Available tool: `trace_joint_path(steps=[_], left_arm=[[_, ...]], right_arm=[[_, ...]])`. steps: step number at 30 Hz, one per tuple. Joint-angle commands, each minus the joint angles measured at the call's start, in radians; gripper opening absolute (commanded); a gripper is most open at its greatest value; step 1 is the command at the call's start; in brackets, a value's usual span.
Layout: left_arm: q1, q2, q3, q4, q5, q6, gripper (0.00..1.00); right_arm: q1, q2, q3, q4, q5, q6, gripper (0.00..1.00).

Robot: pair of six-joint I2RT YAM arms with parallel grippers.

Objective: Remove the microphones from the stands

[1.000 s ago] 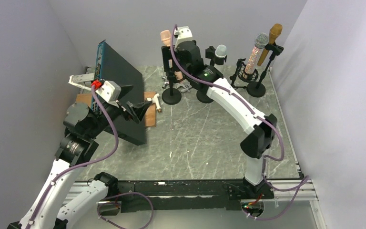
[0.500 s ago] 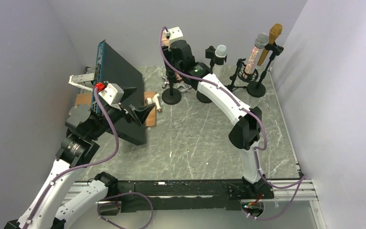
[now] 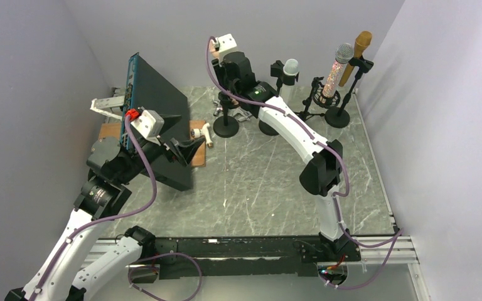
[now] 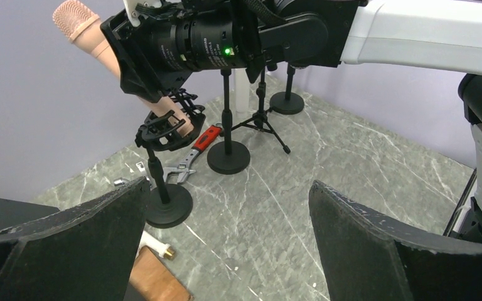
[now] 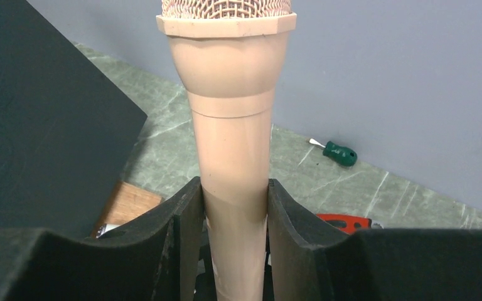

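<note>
Right arm has swung left since a second ago. The wrist that sat right of the pink head now covers it, upper centre of the top view. Right gripper [image 5: 233, 194] went from spread to clamped, with both pads squeezing the barrel of the microphone [image 5: 229, 100] just under the head collar. Left arm hasn't moved.

Microphone: pink, tilted, head toward the upper left of the left wrist view. Its tail end is seated in the shock-mount cradle of the stand [image 4: 167, 204], not lifted out yet. Stand's round base sits on the table [image 3: 257, 182].

Left gripper [image 4: 226, 251]: jaws spread wide, nothing between them. It hovers left of centre in the top view, in front of the black panel [image 3: 157, 106], well apart from the stand.

Around it:
- Red-handled wrench [image 4: 202, 140] lies on the table between this stand's base and the next one.
- Green screwdriver [image 5: 340, 153] is by the back wall, right of centre in the right wrist view.
- Wood block [image 5: 130, 202] is at the panel's edge, lower left of that view.
- White mic [image 3: 290, 66], glitter mic [image 3: 334, 72] and gold mic [image 3: 359, 47] stand on their own stands, upper right of the top view.
</note>
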Motion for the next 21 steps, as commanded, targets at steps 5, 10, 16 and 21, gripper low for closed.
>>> trace_joint_path(steps=[5,10,16,21], left_arm=[[-0.004,0.007,-0.007,0.052,-0.022,0.0,0.99],[-0.007,0.01,-0.009,0.051,-0.045,-0.006,0.99],[-0.006,0.013,-0.013,0.052,-0.058,-0.01,0.99],[-0.007,0.023,-0.012,0.045,-0.091,-0.013,0.99]], right_arm=[[-0.005,-0.038,0.083,0.123,-0.01,-0.077,0.15],[-0.004,-0.029,0.175,0.103,-0.046,-0.098,0.1],[-0.002,-0.085,0.166,0.148,-0.083,-0.066,0.0],[-0.002,-0.147,0.152,0.128,-0.124,0.027,0.0]])
